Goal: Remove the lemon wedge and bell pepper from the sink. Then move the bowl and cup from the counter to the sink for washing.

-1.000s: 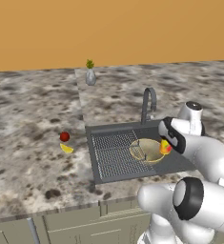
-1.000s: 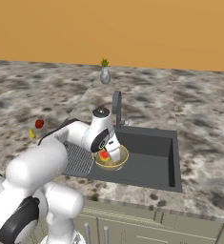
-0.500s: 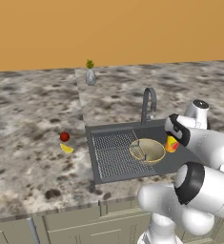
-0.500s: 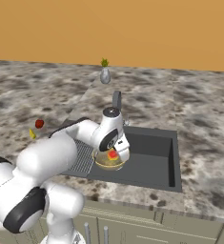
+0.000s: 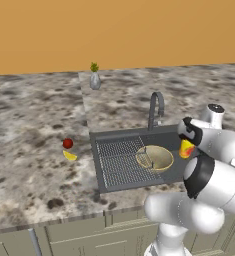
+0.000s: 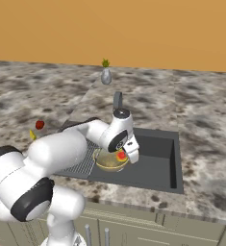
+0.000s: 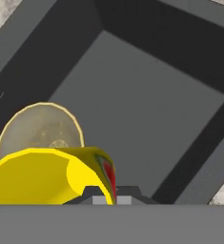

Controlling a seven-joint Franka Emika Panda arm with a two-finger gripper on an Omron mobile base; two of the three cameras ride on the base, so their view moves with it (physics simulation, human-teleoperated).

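1. Left base view: the small bright yellow cylindrical cup [image 5: 186,148] with its orange-red mark hung over the right part of the dark grey recessed sink [image 5: 139,134], clamped in the shut pincer [image 5: 187,146], so it was carried rather than resting on anything. The wide olive-gold bowl [image 5: 154,157] with a pale rim already sat in the basin beside the ribbed drainboard, just left of the cup. The tiny yellow lemon wedge [image 5: 70,156] and the small dark-red bell pepper [image 5: 67,144] lay close together on the speckled stone tabletop [image 5: 29,175], near the sink's left edge and clear of it, which suggested the emptying step was finished.

2. Right base view: the white arm reached across the drainboard, and the cup [image 6: 121,155] was held just above the bowl's [image 6: 107,162] right rim. The open basin floor to the right was bare, a likely spot for setting it down.

3. Hand view: the cup [image 7: 46,176] lay tilted across the bottom, gripped near the fingers, with the bowl [image 7: 39,129] behind it and the sink's flat grey floor [image 7: 147,114] beyond. Its tilt meant it might tip when released.
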